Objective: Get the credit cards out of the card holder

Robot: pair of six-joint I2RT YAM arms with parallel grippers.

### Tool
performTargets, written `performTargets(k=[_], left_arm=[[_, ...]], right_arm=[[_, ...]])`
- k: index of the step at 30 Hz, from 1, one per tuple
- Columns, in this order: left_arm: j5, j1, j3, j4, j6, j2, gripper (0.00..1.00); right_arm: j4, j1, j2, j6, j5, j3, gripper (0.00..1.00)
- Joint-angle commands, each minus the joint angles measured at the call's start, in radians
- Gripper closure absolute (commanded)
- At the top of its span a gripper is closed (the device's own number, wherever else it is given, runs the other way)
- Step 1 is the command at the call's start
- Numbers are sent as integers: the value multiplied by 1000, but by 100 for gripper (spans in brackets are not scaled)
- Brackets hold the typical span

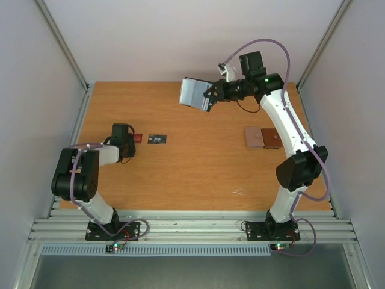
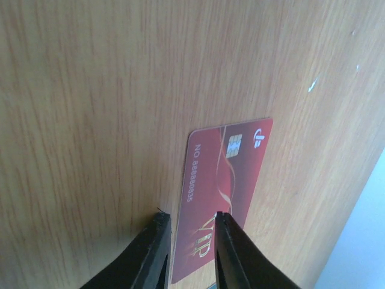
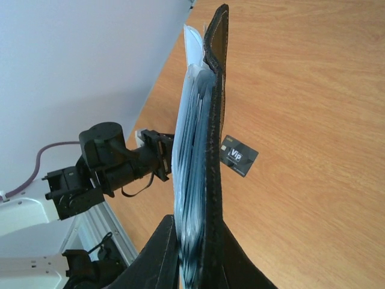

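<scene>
My right gripper (image 1: 212, 96) is shut on the card holder (image 1: 195, 94) and holds it raised over the back of the table. In the right wrist view the card holder (image 3: 201, 120) stands edge-on between the fingers, black outside, pale blue pockets inside. A dark red card (image 1: 138, 138) and a black card (image 1: 157, 139) lie flat on the table at the left. My left gripper (image 1: 127, 142) hovers low at the red card's near end. In the left wrist view its fingers stand apart over the red card (image 2: 225, 174), not clamping it. The black card also shows in the right wrist view (image 3: 239, 155).
A brown two-tone wallet-like piece (image 1: 261, 138) lies on the table right of centre, beside the right arm. Grey walls close in the table on the left, back and right. A metal rail runs along the near edge (image 1: 192, 229).
</scene>
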Motion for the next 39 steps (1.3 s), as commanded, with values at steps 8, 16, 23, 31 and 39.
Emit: performTargets(k=[8, 16, 23, 31, 39], left_arm=[[14, -12, -77, -161, 22, -54, 72], [72, -10, -207, 10, 348, -380, 62], [623, -9, -200, 450, 859, -616, 30], [1098, -9, -117, 542, 865, -717, 15], [1229, -9, -102, 532, 865, -774, 10]], right_arm=[[-7, -7, -36, -21, -46, 28, 99], [-18, 31, -81, -61, -81, -3, 99], [-172, 90, -101, -222, -214, 44, 99], [-514, 263, -33, -473, -155, 173, 99], [-517, 336, -36, -527, -142, 210, 99]])
